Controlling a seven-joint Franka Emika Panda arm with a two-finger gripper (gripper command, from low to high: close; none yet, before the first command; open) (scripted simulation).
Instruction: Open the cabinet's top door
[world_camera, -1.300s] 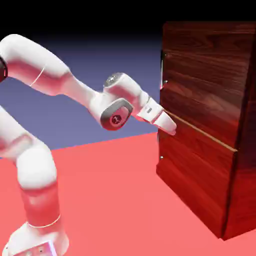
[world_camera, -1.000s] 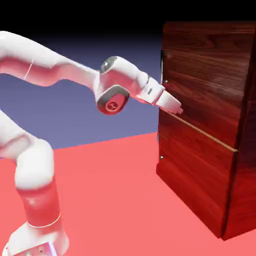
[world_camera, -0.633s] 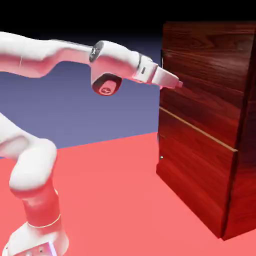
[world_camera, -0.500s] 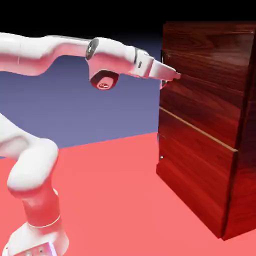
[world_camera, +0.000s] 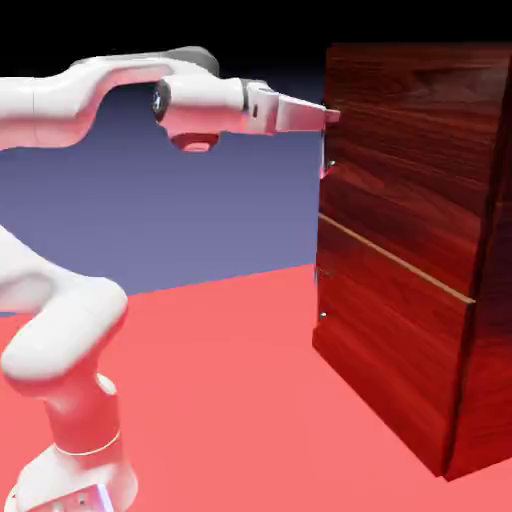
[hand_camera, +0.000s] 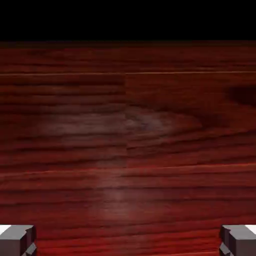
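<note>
A blue-violet backdrop (world_camera: 230, 220) fades to black overhead, and a flat, glowing red floor (world_camera: 220, 400) runs beneath it. Nearest me, the glossy white arm (world_camera: 75, 350) rises from seven o'clock in the exterior view, all rounded shells and smooth bends, and reaches across to its gripper (world_camera: 332, 115) at one o'clock. The hand has just climbed from down by the tan edge (world_camera: 395, 257) to the upper part of the door, easing back towards the front side, so I'd say it's lining up for the handle (world_camera: 323, 155) and the pulling is yet to come. Its pincer stands wide apart with nothing between the tips; in the hand view those blocky grey ends sit near half past seven and half past four, against streaky, polished red-brown grain. Beyond, at three o'clock, stands the boxy cabinet (world_camera: 390, 370), its top door (world_camera: 420, 180) the larger panel, looking shut to me. The slim silvery bar is upright on the front; whether the fingers touch it, I can't tell.
</note>
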